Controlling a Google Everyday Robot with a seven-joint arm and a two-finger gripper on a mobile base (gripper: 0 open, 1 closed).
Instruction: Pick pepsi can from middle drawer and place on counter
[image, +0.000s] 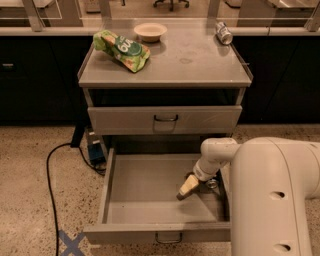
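The middle drawer (150, 212) is pulled open below a closed drawer. My gripper (187, 188) is inside it on the right side, low over the drawer floor, with its tan tip pointing down and left. A small dark and silvery thing (212, 184) sits just behind the gripper against the right wall. It may be the pepsi can, but the arm hides most of it. The counter (190, 62) is the grey cabinet top above.
On the counter lie a green snack bag (121, 49), a pale bowl (150, 31) and a silvery-grey can (223, 32) at the back right. My white arm (275, 195) fills the lower right. A black cable (55, 165) and a blue floor cross (70, 243) are on the left.
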